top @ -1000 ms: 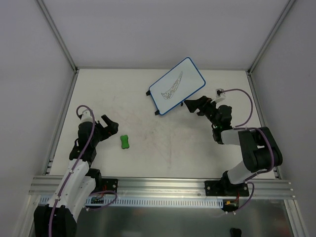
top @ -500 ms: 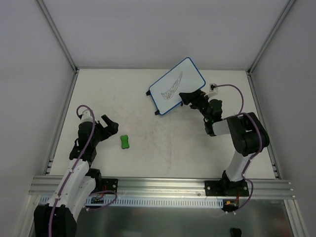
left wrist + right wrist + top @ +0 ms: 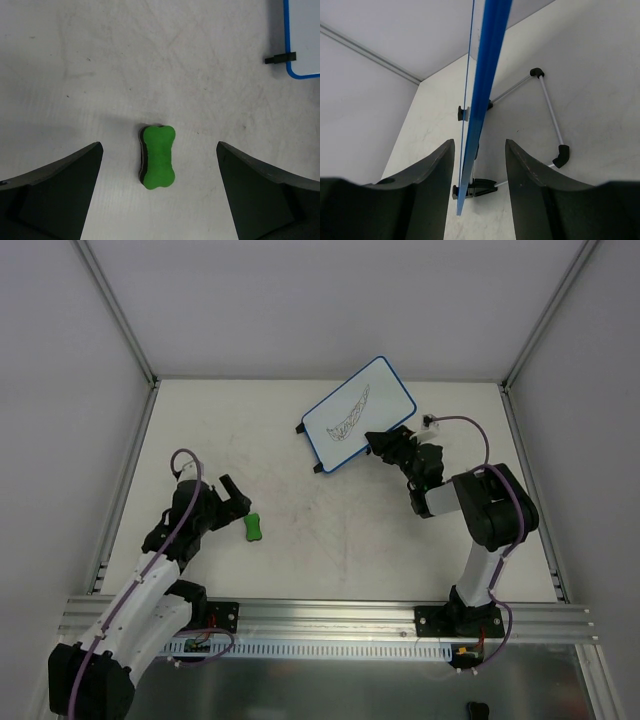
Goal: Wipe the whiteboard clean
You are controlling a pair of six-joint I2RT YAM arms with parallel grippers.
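Left tool [image 3: 238,496], wide open and empty, has neared the bone-shaped green eraser [image 3: 158,157]; right tool [image 3: 384,445], half-closed without gripping, straddles the edge of the scribbled, blue-framed whiteboard [image 3: 358,413].

Shot from overhead, down onto whole surface [image 3: 330,540]; close-ups from both wrists, sharing whiteboard [image 3: 487,75] edge.

whiteboard [image 3: 352,412]: far right of table [image 3: 330,540] | eraser [image 3: 254,528]: near left

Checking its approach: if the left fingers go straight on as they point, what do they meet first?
Probably the green eraser, centred ahead between the open left fingers; depth is unclear.
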